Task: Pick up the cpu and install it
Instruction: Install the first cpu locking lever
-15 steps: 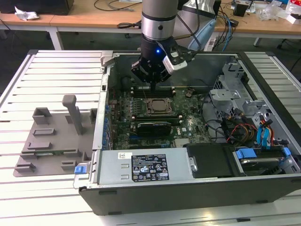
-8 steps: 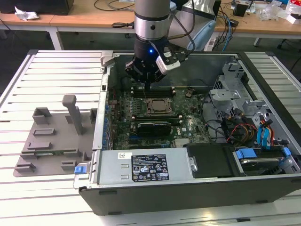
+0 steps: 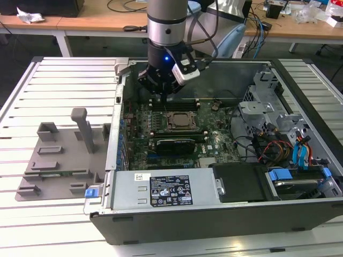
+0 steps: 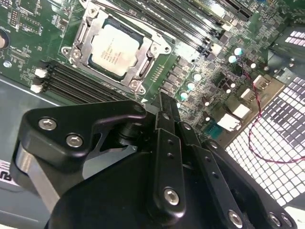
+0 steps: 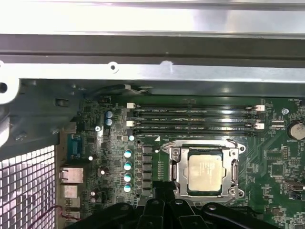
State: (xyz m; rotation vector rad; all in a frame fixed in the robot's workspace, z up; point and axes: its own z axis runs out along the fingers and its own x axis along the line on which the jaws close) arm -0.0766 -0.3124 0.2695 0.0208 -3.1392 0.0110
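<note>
Already seated: cpu [image 5: 205,173] lying flat inside the socket frame [image 5: 204,172] on the motherboard [image 5: 276,162], silvery top up.

Seen in both wrist views squarely within the metal rim, cpu [image 4: 116,48] level with the frame [image 4: 117,49] around it. Gripper [image 3: 161,94] hanging over the open computer case [image 3: 161,225], above the board and just behind the socket [image 3: 180,121] in the exterior view, apart from the chip and holding nothing. Black gripper body [image 4: 157,181] filling the near part of the second wrist view; the fingers are shut together. Four memory slots [image 5: 195,119] running alongside the socket. Grey plastic tray [image 3: 61,160] with slots and posts resting on the slatted table [image 3: 64,85], at the exterior view's left of the case.
</note>
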